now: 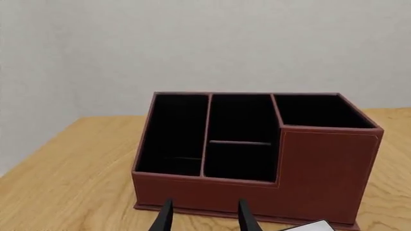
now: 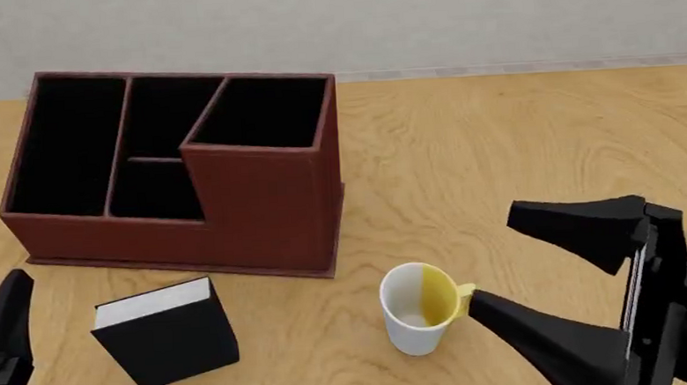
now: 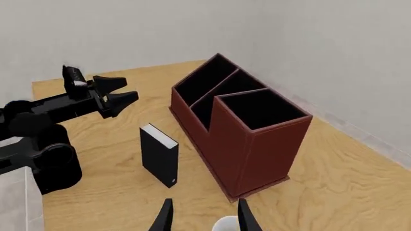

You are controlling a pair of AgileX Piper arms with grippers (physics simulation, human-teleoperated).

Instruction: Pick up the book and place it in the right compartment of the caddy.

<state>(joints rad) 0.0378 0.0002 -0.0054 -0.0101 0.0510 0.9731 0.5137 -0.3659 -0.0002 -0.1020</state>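
Front view first: book (image 2: 168, 332) standing upright on its edge on the table (image 2: 529, 139), white page edges up, just in front of the caddy (image 2: 178, 179) and apart from it, left of the white-and-yellow mug (image 2: 418, 308). Nothing gripped yet, so judged as the opening step, approach before the pick. Left gripper (image 3: 115, 96) nearest the book, off to its left, fingers parted and empty in the right wrist view. Right gripper (image 2: 536, 266) hanging beside the mug, jaws spread wide, also empty. Right compartment (image 2: 263, 113) tall, black-lined, open and unoccupied. Next move, as a guess: bringing one gripper over the book, aligning the fingers across its thickness, closing on the covers, then lifting high enough to clear the tall wall of that compartment. From the right, mug sitting close to the path, so likely a nudge risk.
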